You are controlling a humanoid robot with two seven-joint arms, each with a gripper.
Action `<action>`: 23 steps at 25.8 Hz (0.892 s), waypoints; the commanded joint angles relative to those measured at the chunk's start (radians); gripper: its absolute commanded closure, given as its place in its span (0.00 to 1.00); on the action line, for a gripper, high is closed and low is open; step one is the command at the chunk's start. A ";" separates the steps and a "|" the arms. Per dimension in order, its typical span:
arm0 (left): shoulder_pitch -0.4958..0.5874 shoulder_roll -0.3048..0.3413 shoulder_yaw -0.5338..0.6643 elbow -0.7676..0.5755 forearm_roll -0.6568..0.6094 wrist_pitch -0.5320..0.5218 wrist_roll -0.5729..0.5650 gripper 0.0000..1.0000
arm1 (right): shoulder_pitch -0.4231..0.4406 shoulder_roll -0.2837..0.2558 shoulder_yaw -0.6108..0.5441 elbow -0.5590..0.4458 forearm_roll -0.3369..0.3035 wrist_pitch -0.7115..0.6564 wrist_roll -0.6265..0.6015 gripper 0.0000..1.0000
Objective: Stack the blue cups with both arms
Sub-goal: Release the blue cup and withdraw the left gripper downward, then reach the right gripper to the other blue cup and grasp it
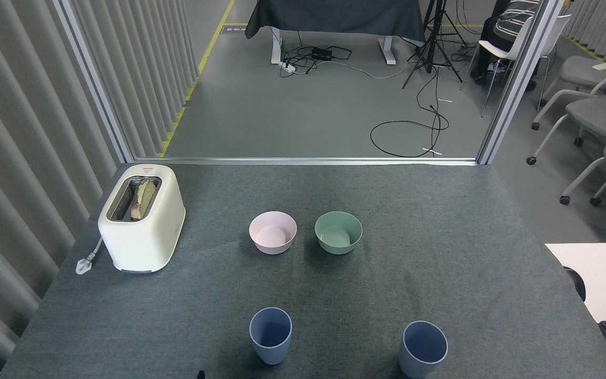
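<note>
Two blue cups [270, 335] [423, 349] stand upright and well apart at the near edge of the grey tabletop [440, 252]. Neither pincer shows. The toaster's [141, 217] red label is unreadable.

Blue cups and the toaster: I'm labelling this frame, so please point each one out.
Left blue cup [270, 342], head view, on its outer wall.
Right blue cup [422, 349], head view, on its inner wall.
Toaster [148, 239], head view, on its cream side.
</note>
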 commanded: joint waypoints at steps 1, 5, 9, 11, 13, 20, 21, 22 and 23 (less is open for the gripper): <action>0.076 0.042 0.056 -0.046 0.010 0.000 0.015 0.00 | -0.006 -0.006 -0.008 0.009 0.003 0.001 0.008 0.00; 0.097 0.051 0.148 -0.049 0.076 0.003 0.086 0.00 | -0.102 -0.044 -0.009 0.086 0.010 0.026 0.017 0.00; 0.103 0.058 0.191 -0.087 0.146 0.010 0.093 0.00 | -0.154 -0.094 -0.006 0.094 0.021 0.047 0.114 0.00; 0.128 0.069 0.195 -0.089 0.148 0.036 0.092 0.00 | -0.174 -0.092 0.000 0.094 0.022 0.047 0.135 0.00; 0.134 0.071 0.192 -0.089 0.149 0.087 0.090 0.00 | -0.176 -0.089 0.001 0.095 0.026 0.047 0.137 0.00; 0.152 0.080 0.191 -0.084 0.148 0.124 0.086 0.00 | -0.200 -0.074 0.012 0.116 0.033 0.047 0.135 0.00; 0.154 0.081 0.189 -0.084 0.148 0.124 0.086 0.00 | -0.216 -0.072 0.020 0.124 0.033 0.047 0.135 0.00; 0.155 0.081 0.189 -0.084 0.148 0.124 0.086 0.00 | -0.223 -0.072 0.026 0.130 0.032 0.047 0.135 0.00; 0.155 0.081 0.187 -0.082 0.148 0.124 0.086 0.00 | -0.228 -0.072 0.030 0.135 0.032 0.047 0.135 0.00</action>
